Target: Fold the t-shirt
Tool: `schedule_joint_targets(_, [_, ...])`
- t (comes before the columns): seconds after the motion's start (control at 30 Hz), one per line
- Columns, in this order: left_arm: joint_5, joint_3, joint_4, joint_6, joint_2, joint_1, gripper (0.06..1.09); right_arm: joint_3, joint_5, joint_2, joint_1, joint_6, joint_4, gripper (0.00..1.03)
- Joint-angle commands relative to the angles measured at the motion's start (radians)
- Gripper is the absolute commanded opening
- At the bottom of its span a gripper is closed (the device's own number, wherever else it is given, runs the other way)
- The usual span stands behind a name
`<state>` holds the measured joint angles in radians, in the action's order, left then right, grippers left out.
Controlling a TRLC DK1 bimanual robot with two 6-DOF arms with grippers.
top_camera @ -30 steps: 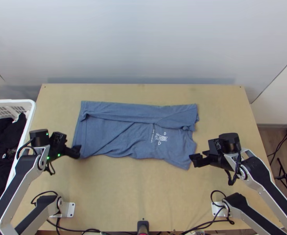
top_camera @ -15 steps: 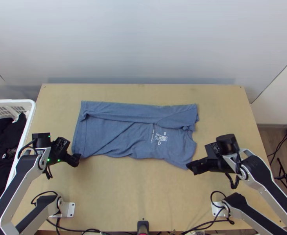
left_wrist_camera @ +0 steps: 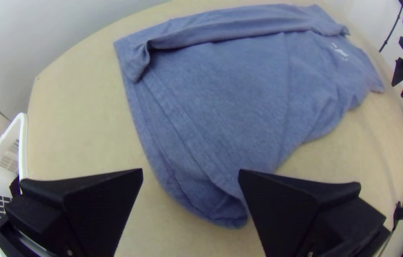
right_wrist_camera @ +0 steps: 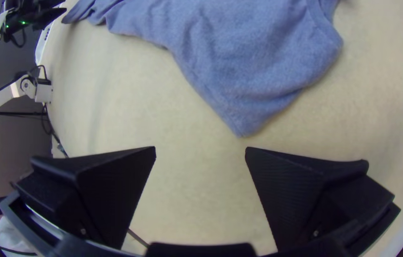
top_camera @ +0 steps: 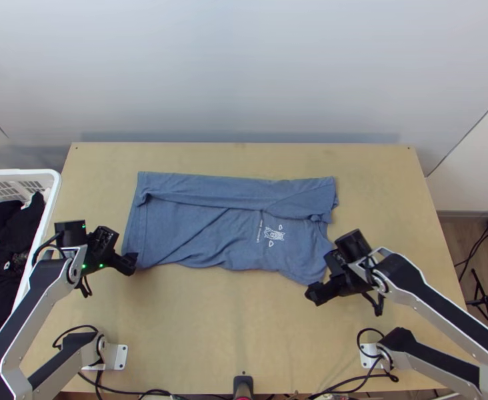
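Observation:
A blue t-shirt (top_camera: 204, 230) lies spread across the table, its far long side folded over in a strip and its white print toward the right. My left gripper (top_camera: 132, 261) is at the shirt's near left corner, my right gripper (top_camera: 313, 292) just off its near right corner. In the left wrist view, the open left gripper (left_wrist_camera: 190, 173) has the corner of the shirt (left_wrist_camera: 220, 95) between and beyond its fingers. The right wrist view has the right gripper (right_wrist_camera: 200, 151) open, with a pointed corner of the shirt (right_wrist_camera: 258, 62) beyond its fingertips.
A white basket (top_camera: 51, 193) with dark clothes (top_camera: 7, 280) stands at the table's left side. Bare wooden table (top_camera: 237, 320) lies in front of the shirt, with a small dark device (top_camera: 243, 385) at the near edge. Cables run along that edge.
My right gripper has moved left and slightly toward the near edge, turning as it went. My left gripper has shifted only slightly. The shirt lies as before.

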<state>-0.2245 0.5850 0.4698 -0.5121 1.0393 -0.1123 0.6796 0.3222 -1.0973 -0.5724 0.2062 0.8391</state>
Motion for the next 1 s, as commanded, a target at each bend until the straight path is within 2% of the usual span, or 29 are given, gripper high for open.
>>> schedule_joint_targets(0.0, [0.001,0.003,-0.049,0.004,0.011,-0.01,1.03,-0.029,-0.025,-0.073,-0.024,-0.013,-0.064,0.87])
schedule_joint_targets(0.33, [-0.001,0.001,-0.1,0.043,0.034,0.01,1.03,-0.054,-0.101,-0.111,-0.007,-0.025,-0.135,0.87])
schedule_joint_targets(0.5, [-0.003,-0.01,-0.072,0.063,0.005,0.02,1.03,-0.041,-0.107,-0.157,0.011,-0.016,-0.215,0.87])
schedule_joint_targets(0.7, [-0.003,-0.048,-0.071,0.057,0.007,0.023,1.02,-0.009,-0.107,-0.2,0.003,-0.004,-0.238,0.87])
schedule_joint_targets(0.77, [-0.003,-0.059,-0.056,0.023,0.005,0.028,0.93,-0.006,-0.107,-0.204,0.003,-0.004,-0.238,0.86])
schedule_joint_targets(0.8, [-0.003,-0.062,-0.054,0.017,0.007,0.028,0.87,-0.005,-0.109,-0.205,0.003,-0.008,-0.239,0.76])
schedule_joint_targets(0.83, [-0.004,-0.065,-0.049,0.011,0.008,0.028,0.77,-0.003,-0.114,-0.21,0.003,-0.014,-0.239,0.6])
schedule_joint_targets(0.9, [-0.009,-0.071,-0.054,-0.005,0.007,0.028,0.41,0.003,-0.132,-0.208,-0.001,-0.034,-0.25,0.23])
schedule_joint_targets(0.93, [-0.012,-0.073,-0.049,-0.005,0.01,0.033,0.23,0.008,-0.135,-0.208,-0.007,-0.044,-0.259,0.11])
schedule_joint_targets(0.97, [-0.012,-0.076,-0.045,-0.005,0.011,0.045,0.09,0.015,-0.144,-0.21,-0.012,-0.045,-0.259,0.09])
